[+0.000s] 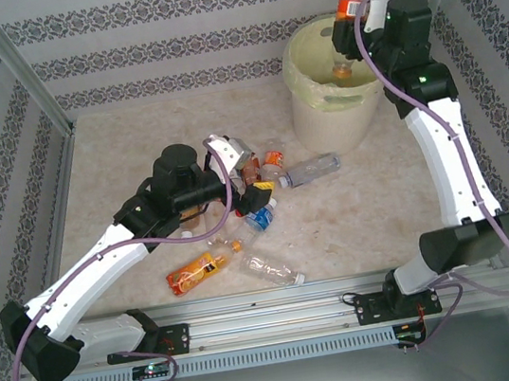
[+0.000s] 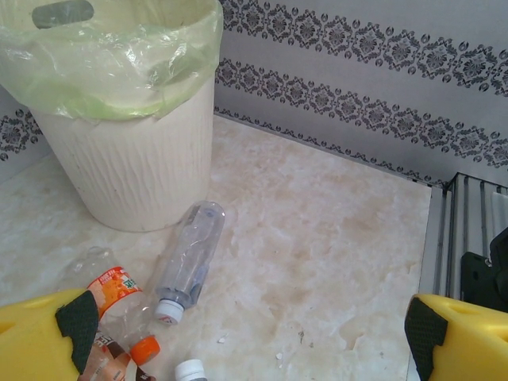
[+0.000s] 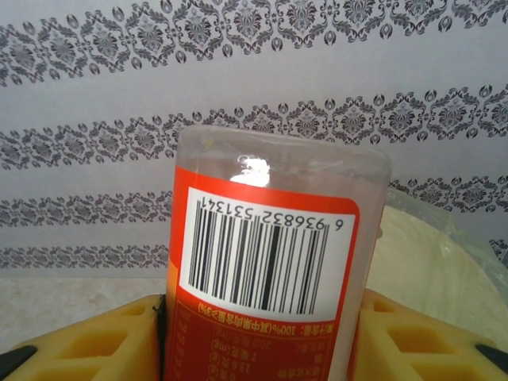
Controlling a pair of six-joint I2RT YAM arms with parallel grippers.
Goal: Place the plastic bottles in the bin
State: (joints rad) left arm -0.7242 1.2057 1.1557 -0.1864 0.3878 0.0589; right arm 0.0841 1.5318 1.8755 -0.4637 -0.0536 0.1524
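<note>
My right gripper [image 1: 354,13] is shut on a bottle with a red-orange label [image 1: 345,10], held above the far rim of the white bin [image 1: 320,118]. In the right wrist view that bottle [image 3: 270,262], barcode facing the camera, sits clamped between the yellow fingers [image 3: 87,349] of the gripper [image 3: 258,341]. The bottle's neck end points down into the bin. My left gripper [image 1: 244,173] hovers open over the bottle pile. Below that gripper [image 2: 250,341] lie a clear bottle [image 2: 186,258], an orange-capped bottle [image 2: 119,298] and a white cap [image 2: 190,371]; the bin [image 2: 127,167] stands beyond.
More bottles lie near the front: an orange one [image 1: 195,274], a clear one [image 1: 271,269], a blue-labelled one [image 1: 261,220] and a clear one [image 1: 314,169] toward the bin. Patterned walls enclose the table; a metal rail [image 1: 271,298] runs along the near edge.
</note>
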